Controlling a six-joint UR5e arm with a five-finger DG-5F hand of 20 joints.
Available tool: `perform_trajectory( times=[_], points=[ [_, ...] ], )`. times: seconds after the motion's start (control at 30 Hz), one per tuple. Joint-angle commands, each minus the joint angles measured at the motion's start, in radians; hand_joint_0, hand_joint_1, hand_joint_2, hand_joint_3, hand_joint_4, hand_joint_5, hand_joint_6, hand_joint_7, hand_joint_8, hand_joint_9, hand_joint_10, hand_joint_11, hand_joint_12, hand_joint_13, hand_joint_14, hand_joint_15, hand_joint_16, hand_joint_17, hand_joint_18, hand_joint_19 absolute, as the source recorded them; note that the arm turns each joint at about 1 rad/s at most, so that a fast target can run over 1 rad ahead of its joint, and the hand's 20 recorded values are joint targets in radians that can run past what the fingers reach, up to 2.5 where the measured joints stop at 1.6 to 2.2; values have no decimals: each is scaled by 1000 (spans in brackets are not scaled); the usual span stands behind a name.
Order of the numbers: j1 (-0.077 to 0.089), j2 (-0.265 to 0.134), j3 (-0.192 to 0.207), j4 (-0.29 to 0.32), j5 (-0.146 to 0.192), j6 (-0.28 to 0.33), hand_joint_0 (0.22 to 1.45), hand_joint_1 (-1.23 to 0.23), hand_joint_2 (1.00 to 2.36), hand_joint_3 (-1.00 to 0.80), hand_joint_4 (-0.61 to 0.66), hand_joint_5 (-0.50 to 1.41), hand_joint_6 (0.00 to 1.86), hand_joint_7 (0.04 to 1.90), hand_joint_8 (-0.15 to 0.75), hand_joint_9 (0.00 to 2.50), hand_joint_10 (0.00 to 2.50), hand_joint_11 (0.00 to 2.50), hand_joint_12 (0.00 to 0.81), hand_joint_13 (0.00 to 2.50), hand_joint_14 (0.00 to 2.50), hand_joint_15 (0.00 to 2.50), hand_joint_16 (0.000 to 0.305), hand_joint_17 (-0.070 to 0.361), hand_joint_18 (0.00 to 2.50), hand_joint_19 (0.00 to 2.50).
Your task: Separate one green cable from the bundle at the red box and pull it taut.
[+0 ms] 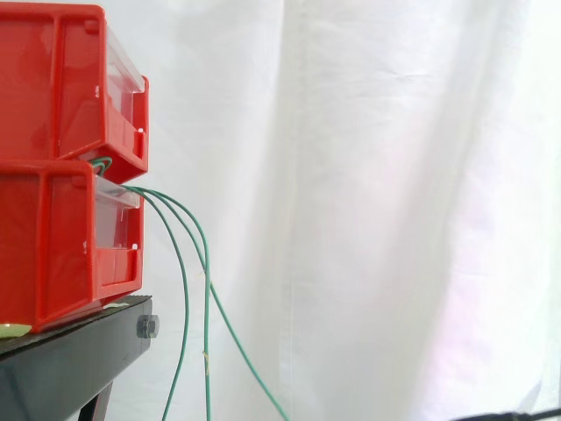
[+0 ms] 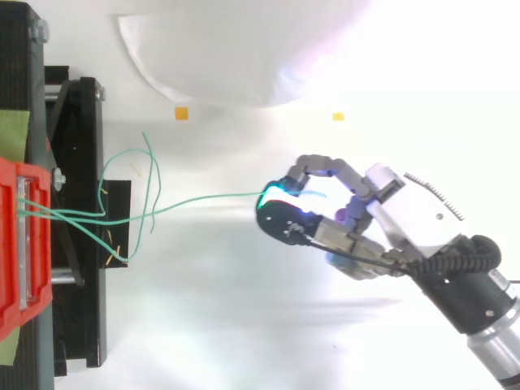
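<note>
Green cable (image 2: 203, 199) pinched between curled fingertips (image 2: 280, 218) of hand (image 2: 357, 236), separated from bundle (image 1: 208, 351) at red box (image 1: 53, 254) but slightly bowed; next, pull farther away.

Green cables (image 1: 186, 298): in the side view I lose them all off the bottom edge.
Red bins (image 1: 61, 237): cut off at the left edge; I can see the cables come out between them.
Pinched cable (image 2: 211, 197): its end shows past the pad glow of the hand (image 2: 382, 215).
Arm (image 2: 487, 325): runs off the top view's lower right corner.
</note>
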Motion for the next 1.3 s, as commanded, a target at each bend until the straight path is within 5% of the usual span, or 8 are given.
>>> perform_trajectory(
  times=[0.0,0.23,0.37,0.43,0.53,0.57,0.7,1.27],
  points=[
    [4,39,-60,-167,-13,258,639,-667,1030,-48,84,93,627,1234,268,2307,36,1585,359,1880,11,1595,49,110,1292,1070],
    [4,114,-151,-150,-68,227,640,-667,1029,-47,88,94,628,1226,268,2306,35,1567,370,1883,11,1591,49,110,1294,1068],
    [2,114,-149,-148,-68,231,641,-666,1027,-85,67,91,632,1229,267,2303,36,1587,363,1877,12,1604,50,112,1288,1076],
    [1,116,-146,-148,-71,228,575,-691,1018,-292,80,50,695,1094,254,2211,33,1591,350,1819,11,1609,51,116,1247,1084],
    [2,116,-138,-150,-70,227,497,-669,1002,-478,133,32,503,1481,288,1977,31,1512,374,1697,9,1568,66,149,1247,1009],
    [2,116,-138,-150,-70,227,480,-653,1000,-500,161,-3,503,1381,296,1845,29,1451,385,1632,9,1561,69,156,1223,1000],
    [4,130,-137,-158,-74,231,445,-609,1000,-500,234,-88,504,1092,317,1536,26,1360,401,1502,10,1508,74,167,1162,984],
    [-13,168,-138,-213,-163,228,434,-584,1000,-500,237,-94,504,1066,290,1538,25,1391,370,1437,15,1475,68,154,1106,981]
  ],
)
